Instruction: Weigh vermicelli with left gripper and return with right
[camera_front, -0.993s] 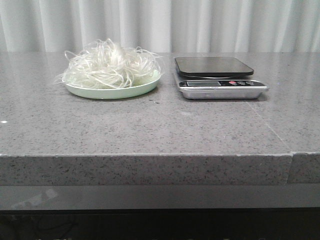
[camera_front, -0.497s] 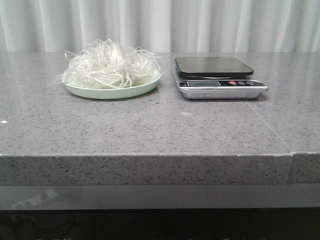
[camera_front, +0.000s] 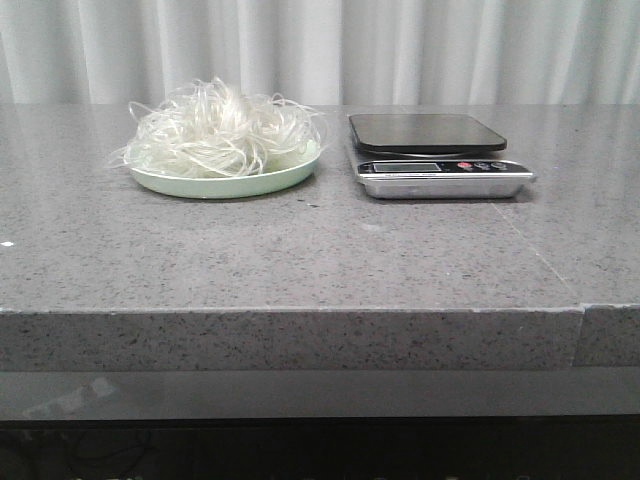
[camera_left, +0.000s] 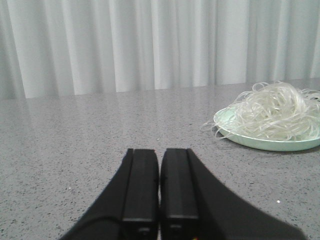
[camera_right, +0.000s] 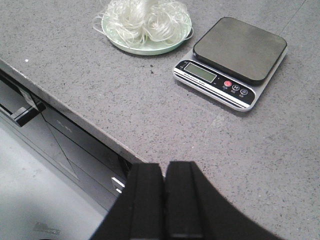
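Observation:
The vermicelli (camera_front: 220, 132) is a fluffy whitish tangle heaped on a pale green plate (camera_front: 226, 183) at the back left of the grey table. It also shows in the left wrist view (camera_left: 277, 114) and the right wrist view (camera_right: 146, 19). A kitchen scale (camera_front: 435, 155) with a dark empty platform stands to the right of the plate and also shows in the right wrist view (camera_right: 232, 60). My left gripper (camera_left: 159, 151) is shut and empty, low over the table, apart from the plate. My right gripper (camera_right: 164, 167) is shut and empty over the table's front edge. Neither gripper shows in the front view.
White curtains (camera_front: 320, 50) hang behind the table. The table's front edge (camera_front: 290, 312) has a seam near its right end. Below the edge, dark cabinet fronts (camera_right: 55, 135) show in the right wrist view.

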